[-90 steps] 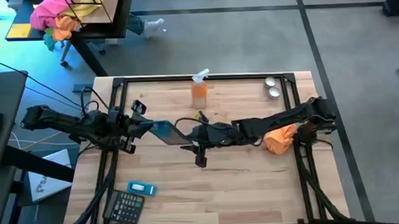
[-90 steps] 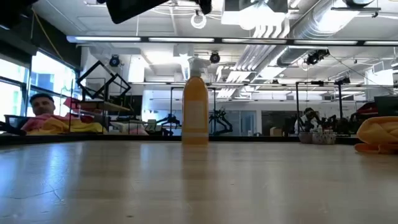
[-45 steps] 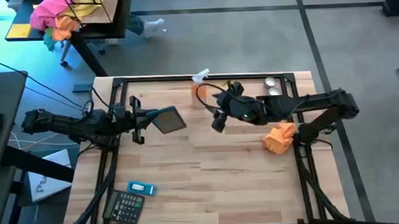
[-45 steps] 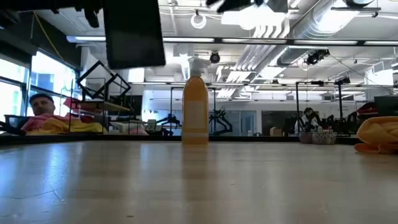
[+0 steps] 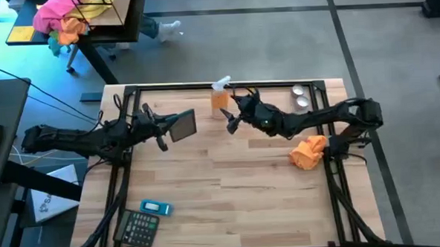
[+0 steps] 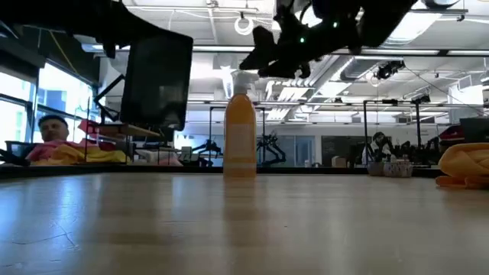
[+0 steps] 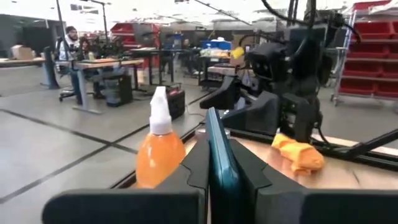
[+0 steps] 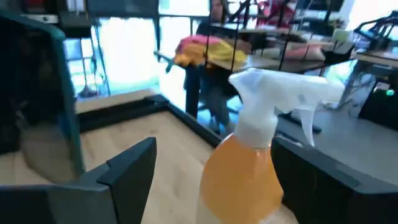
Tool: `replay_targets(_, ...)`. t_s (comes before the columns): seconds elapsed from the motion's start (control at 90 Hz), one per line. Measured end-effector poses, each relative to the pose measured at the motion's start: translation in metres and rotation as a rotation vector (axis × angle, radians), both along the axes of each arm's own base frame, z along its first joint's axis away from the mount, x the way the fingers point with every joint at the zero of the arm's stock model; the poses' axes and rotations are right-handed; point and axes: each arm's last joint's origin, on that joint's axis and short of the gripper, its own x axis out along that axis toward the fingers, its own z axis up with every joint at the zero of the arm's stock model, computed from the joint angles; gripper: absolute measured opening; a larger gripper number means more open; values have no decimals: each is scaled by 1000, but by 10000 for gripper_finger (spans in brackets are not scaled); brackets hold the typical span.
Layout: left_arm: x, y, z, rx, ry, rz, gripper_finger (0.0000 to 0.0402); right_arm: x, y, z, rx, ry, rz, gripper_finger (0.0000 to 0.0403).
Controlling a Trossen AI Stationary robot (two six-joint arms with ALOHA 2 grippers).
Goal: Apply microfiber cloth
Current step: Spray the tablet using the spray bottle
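Note:
The orange microfiber cloth (image 5: 308, 152) lies crumpled on the table near its right edge, also seen in the low view (image 6: 464, 164) and the left wrist view (image 7: 298, 154); no gripper is on it. My left gripper (image 5: 163, 132) is shut on a black phone (image 5: 182, 126) with a teal rim, held above the table's left half. My right gripper (image 5: 230, 117) is open near the orange spray bottle (image 5: 220, 100), which stands at the far edge. Its fingers (image 8: 127, 168) point at the bottle (image 8: 245, 171) but are still short of it. My left gripper pinches the phone between its two fingers, one on each flat face, at the end nearest the gripper (image 7: 214, 163). The fingers come level from the table's left. The phone (image 6: 157, 80) is lifted clear of the table and stands up on its edge, slightly tilted.
A calculator (image 5: 137, 227) and a small blue item (image 5: 156, 207) lie at the near left. Two small metal cups (image 5: 301, 96) sit at the far right. A pink and orange fabric pile (image 5: 59, 19) lies on another table. A person (image 6: 50, 130) sits beyond the table.
My right gripper has left the table's middle and gone toward the far edge, close to the spray bottle. My left gripper has carried the phone a little toward the far edge and turned it up on its edge; the phone now hangs lower in the low view.

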Motion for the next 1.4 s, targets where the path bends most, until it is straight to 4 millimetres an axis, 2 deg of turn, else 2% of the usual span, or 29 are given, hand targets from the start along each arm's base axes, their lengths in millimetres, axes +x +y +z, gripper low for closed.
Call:
replay_targets(0.167,0,2,-1,0,10,15,9,25,-15,-17,-15,48,-73,286)
replay_targets(0.278,0,2,-2,4,25,15,11,37,-29,-12,-50,44,-196,286)
replay_targets(0.433,0,2,-2,18,32,16,13,52,-48,-3,-56,40,-178,286)
replay_targets(0.578,0,2,-1,25,27,17,10,58,-63,-8,-1,52,-203,276)
replay_targets(0.7,0,2,0,25,9,18,10,58,-69,-14,6,65,-199,239)
replay_targets(0.933,0,2,2,8,-11,-2,10,60,-67,-10,-26,73,-115,108)
replay_targets(1.067,0,1,4,10,-38,-45,9,60,-64,-8,-45,99,-48,106)
replay_targets(1.189,-2,1,5,11,-40,-46,9,56,-55,2,-21,138,47,106)
replay_targets(1.4,-11,1,7,12,-49,-45,9,33,-13,35,63,278,325,106)
